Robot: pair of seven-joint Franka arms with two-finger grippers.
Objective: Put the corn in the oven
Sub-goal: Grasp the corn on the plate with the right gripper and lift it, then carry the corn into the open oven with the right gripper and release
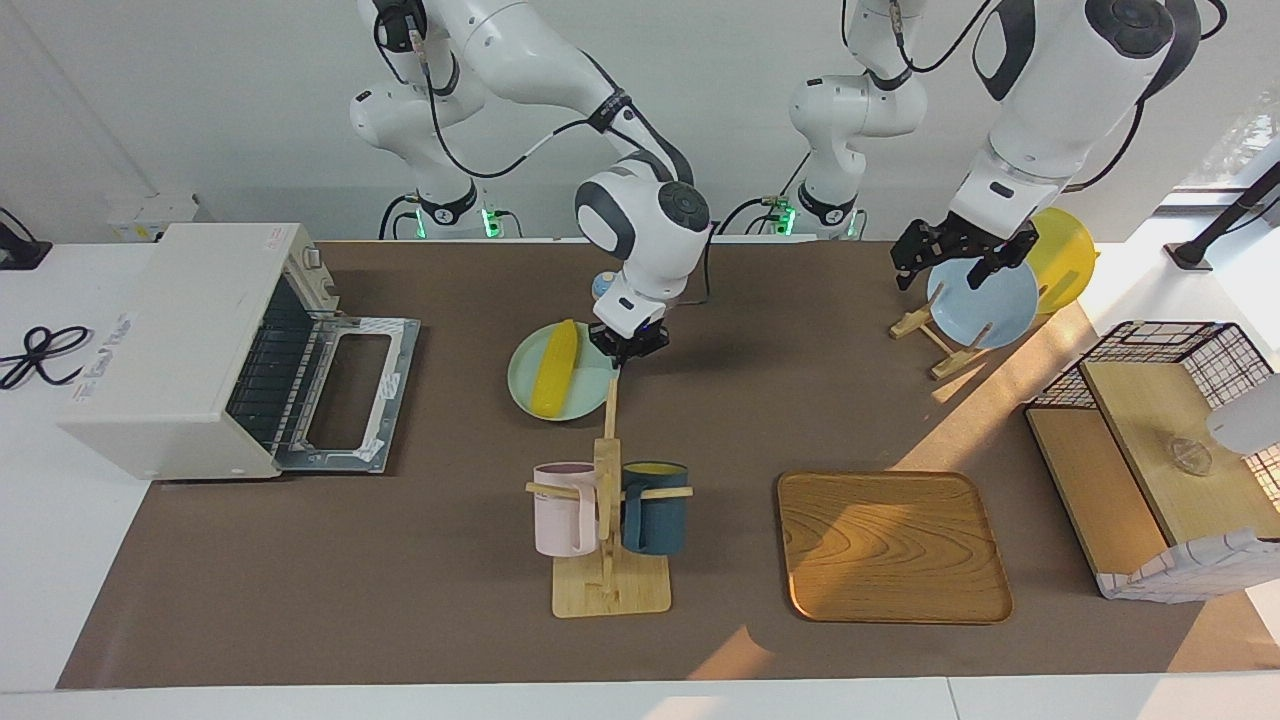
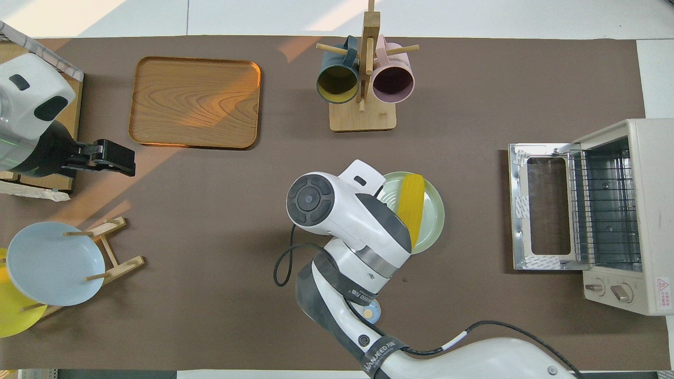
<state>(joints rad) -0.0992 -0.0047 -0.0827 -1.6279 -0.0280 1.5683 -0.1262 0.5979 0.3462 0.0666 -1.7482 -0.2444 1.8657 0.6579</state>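
The corn (image 1: 555, 369) lies on the teal plate (image 1: 530, 402), just beside the right gripper (image 1: 628, 345), which hangs low at the plate's rim; whether its fingers are parted cannot be told. The oven (image 1: 180, 350) stands open toward the right arm's end, rack bare. The mug rack (image 1: 608, 500) stands close by. The left gripper (image 1: 962, 256) hangs open off to the side of the blue plate (image 1: 985, 305).

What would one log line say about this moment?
corn: on plate, untouched | oven: door open | right gripper: beside corn | left gripper: waiting off to the side of plate rack
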